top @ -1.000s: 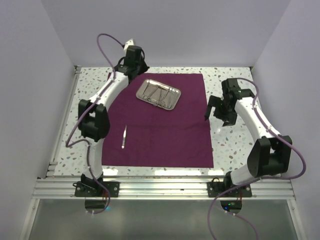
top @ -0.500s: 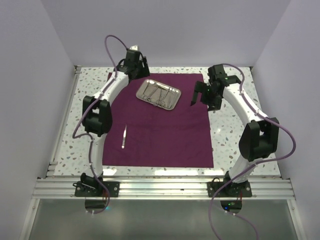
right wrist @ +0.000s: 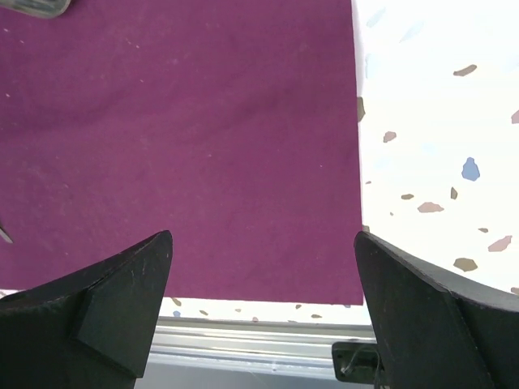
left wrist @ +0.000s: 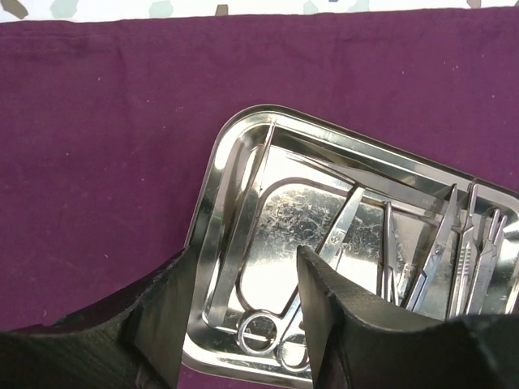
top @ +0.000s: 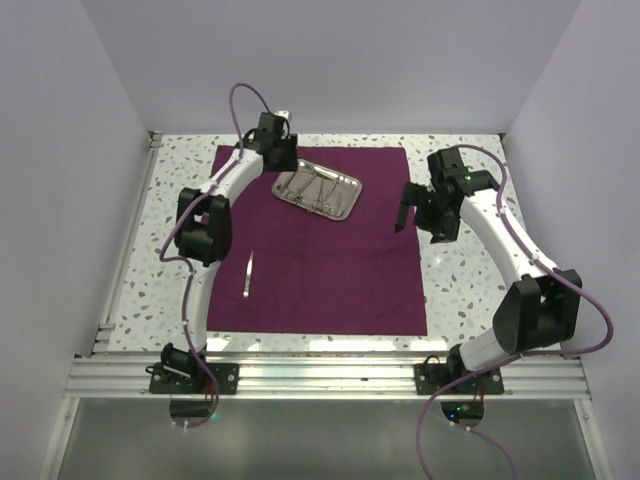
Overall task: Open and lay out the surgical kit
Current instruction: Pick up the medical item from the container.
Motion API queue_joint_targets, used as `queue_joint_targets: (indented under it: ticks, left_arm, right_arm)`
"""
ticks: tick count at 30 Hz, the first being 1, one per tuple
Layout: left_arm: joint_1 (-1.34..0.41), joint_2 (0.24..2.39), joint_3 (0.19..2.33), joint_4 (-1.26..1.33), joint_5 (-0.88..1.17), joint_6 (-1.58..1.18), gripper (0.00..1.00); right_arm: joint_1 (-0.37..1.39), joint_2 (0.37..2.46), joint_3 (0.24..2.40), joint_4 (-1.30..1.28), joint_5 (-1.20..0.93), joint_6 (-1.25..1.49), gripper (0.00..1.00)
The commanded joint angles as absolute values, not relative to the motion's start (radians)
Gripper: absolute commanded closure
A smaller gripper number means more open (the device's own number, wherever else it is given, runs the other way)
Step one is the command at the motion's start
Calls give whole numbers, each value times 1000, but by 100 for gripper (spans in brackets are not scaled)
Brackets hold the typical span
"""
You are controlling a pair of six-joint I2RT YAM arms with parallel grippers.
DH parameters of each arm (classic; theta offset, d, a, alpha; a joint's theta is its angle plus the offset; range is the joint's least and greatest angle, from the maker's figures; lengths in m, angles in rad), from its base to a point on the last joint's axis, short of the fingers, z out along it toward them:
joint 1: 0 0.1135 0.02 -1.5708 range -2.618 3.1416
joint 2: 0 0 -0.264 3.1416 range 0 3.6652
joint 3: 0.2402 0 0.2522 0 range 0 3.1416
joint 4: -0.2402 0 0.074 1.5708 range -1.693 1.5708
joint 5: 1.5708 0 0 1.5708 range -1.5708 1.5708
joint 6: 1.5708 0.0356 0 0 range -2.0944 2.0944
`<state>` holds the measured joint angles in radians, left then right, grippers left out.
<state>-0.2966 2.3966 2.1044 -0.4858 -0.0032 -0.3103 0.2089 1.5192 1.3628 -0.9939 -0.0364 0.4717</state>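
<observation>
1. Left gripper (top: 283,168) has moved from the cloth's far edge to the left end of the steel tray (top: 351,184). It was pinched together a second ago and now stands apart.
2. Right gripper (top: 418,213) is still at the right edge of the plum cloth (top: 330,270). Tray and tweezers (top: 248,273) have not shifted.
3. Left wrist view: the left gripper (left wrist: 243,259) hangs over the tray (left wrist: 212,162). Its fingers (left wrist: 320,300) are spread, with nothing clamped between them.
4. Tray contents:
   - Ring-handled scissors (left wrist: 328,241) lie diagonally, rings at the near rim between the fingers and tips pointing away.
   - A bunch of slim silver instruments (left wrist: 454,251) is packed side by side at the right end. Individual types are hard to tell apart there.
5. Tray sits flat on the cloth (left wrist: 97,146), near its far edge and skewed to the cloth's sides.
6. Tweezers lie alone on the cloth's left half, well apart from the tray, roughly in line with the cloth's left edge.
7. Right wrist view: the right gripper (right wrist: 261,239) has its jaws wide apart and holds nothing. It hovers over the cloth (right wrist: 178,121), with the cloth's right edge and the speckled table (right wrist: 438,121) between the fingers.
8. Cloth is opened out flat, covering the middle of the table.
</observation>
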Motion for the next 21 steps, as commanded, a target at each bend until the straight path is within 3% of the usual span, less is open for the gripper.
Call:
queue_joint_targets:
  ticks: [1, 15, 17, 21]
  left_arm:
    - [-302, 2418, 2146, -445, 35, -262, 44]
    - [-302, 2513, 2145, -457, 8, -291, 49]
    - [-302, 2531, 2145, -466, 3, -290, 53]
    - [-308, 2554, 2148, -485, 3, -270, 71]
  right_arm:
    - [206, 1497, 1342, -1017, -11, 483, 1]
    - [207, 1539, 1373, -1012, 17, 486, 2]
    - [207, 1548, 1377, -1012, 21, 482, 2]
    - [204, 1574, 1405, -1012, 18, 474, 2]
